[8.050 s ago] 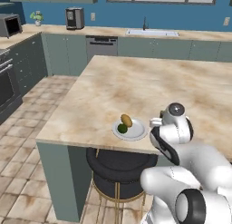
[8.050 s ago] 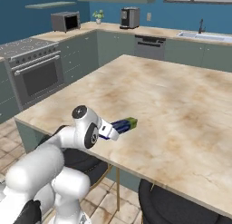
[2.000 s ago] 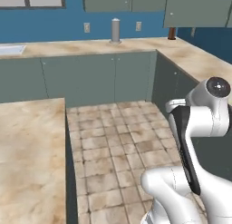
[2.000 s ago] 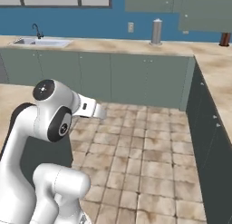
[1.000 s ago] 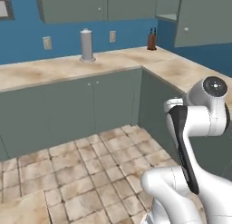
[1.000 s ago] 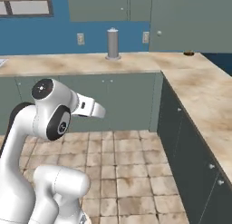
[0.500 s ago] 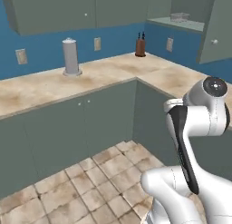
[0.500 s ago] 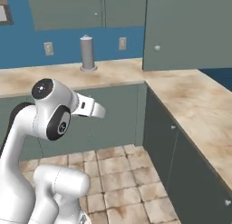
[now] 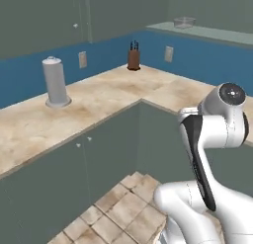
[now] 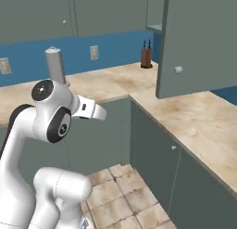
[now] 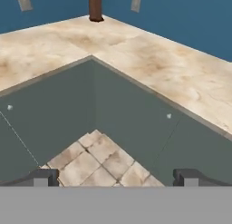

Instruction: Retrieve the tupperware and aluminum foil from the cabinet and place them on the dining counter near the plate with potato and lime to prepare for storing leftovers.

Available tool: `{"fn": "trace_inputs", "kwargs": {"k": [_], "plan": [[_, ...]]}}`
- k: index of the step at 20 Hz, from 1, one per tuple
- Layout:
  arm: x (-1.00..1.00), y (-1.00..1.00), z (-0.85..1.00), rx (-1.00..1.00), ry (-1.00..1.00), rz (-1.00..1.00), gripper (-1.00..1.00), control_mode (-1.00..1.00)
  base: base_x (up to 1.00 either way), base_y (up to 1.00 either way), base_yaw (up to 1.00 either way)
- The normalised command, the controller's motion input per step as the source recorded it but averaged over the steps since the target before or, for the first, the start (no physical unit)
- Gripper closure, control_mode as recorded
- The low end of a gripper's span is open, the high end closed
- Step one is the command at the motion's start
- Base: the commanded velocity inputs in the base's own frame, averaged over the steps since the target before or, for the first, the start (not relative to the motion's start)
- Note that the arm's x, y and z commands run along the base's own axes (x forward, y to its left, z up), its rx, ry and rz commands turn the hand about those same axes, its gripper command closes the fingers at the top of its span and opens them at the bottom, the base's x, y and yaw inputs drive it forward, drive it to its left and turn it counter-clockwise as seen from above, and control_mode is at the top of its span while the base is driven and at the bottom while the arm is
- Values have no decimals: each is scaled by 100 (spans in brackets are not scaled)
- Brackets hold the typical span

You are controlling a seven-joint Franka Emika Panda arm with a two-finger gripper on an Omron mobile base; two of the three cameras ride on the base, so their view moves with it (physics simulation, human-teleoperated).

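The tupperware (image 9: 184, 21), small and translucent grey, sits on the pale shelf (image 9: 217, 33) of the open wall cabinet at the upper right of the left base view. The cabinet's door (image 10: 199, 38) hangs open over the right-hand wall counter. My gripper (image 11: 115, 178) is open and holds nothing, its fingertips (image 11: 43, 177) spread wide. It is held high over the tiled floor, facing the inner corner of the counters, well below and short of the shelf. The aluminum foil, the dining counter and the plate are out of view.
Two marble wall counters (image 9: 99, 102) meet in a corner over grey-green base cabinets (image 11: 131, 123). A knife block (image 9: 133, 58) stands in that corner, and a grey paper-towel holder (image 9: 56, 82) further left. Tiled floor (image 10: 120, 186) lies between me and the cabinets.
The whole picture has swung as the base turned. The counter corner came closer, and the open cabinet with its shelf came more fully into sight. The gripper stays open and empty.
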Motion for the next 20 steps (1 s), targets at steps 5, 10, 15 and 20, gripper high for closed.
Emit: {"fn": "trace_inputs", "kwargs": {"k": [5, 10, 15, 20], "plan": [[0, 0, 0, 0, 0, 0, -100, 100, 70, 32, -47], [0, 0, 0, 0, 0, 0, -100, 100, 49, 26, -43], [0, 0, 0, 0, 0, 0, -100, 100, 62, 34, -40], [0, 0, 0, 0, 0, 0, -100, 100, 73, 42, -38]]}}
